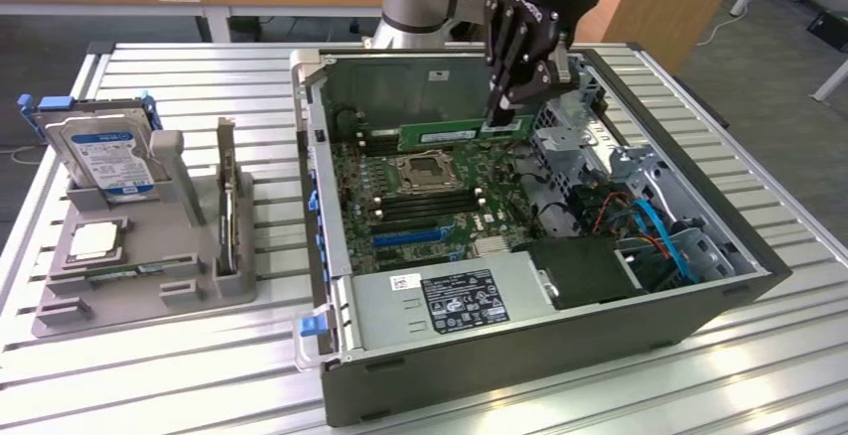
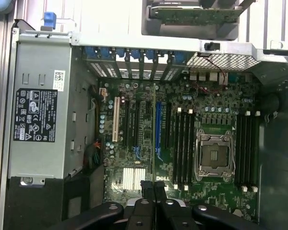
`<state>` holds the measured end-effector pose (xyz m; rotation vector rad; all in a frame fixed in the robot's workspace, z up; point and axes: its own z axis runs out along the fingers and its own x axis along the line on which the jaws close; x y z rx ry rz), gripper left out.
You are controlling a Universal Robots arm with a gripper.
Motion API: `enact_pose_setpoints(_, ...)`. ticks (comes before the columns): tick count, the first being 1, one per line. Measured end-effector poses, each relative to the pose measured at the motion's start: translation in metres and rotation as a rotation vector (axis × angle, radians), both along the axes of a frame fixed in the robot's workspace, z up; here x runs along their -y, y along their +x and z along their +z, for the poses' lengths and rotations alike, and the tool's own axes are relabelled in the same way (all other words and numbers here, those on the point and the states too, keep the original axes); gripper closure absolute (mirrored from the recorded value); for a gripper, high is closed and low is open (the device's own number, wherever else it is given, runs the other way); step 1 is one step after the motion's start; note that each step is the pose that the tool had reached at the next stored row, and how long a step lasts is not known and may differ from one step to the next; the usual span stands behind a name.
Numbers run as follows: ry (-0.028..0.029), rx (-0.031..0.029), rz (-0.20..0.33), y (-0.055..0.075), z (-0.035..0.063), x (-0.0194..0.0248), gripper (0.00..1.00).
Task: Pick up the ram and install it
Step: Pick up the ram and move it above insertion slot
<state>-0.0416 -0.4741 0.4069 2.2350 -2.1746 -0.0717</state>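
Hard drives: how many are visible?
1. The hard drive stands upright in the grey holder at the exterior view's left. Others may be hidden inside the computer case.

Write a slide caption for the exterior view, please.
The jaws hold the ram over the motherboard inside the open computer case.

A: What did the exterior view show at that moment?

B: The gripper (image 1: 505,117) hung over the open computer case (image 1: 530,356), at about one o'clock from the processor socket (image 1: 424,169). It was closed on the three o'clock end of the ram (image 1: 444,133).

A: And around it?

B: At nine o'clock from the case stood a grey holder (image 1: 199,291) with a hard drive (image 1: 103,157), a processor chip (image 1: 95,241) and an expansion card (image 1: 228,192). The power supply (image 1: 451,301) lay at six o'clock from the socket.
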Motion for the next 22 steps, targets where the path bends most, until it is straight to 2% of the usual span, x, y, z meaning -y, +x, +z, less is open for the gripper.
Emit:
enact_pose_setpoints(5,-0.0002,-0.0001,-0.015,0.0,-0.002,-0.005,0.88)
enact_pose_setpoints(8,-0.0001,-0.0001,-0.02,0.0,-0.0032,-0.0095,0.88)
enact_pose_setpoints(16,0.0,0.0,-0.028,0.0,-0.0055,-0.0252,0.88)
enact_pose_setpoints(22,-0.0001,-0.0001,-0.038,0.0,-0.0068,-0.035,0.88)
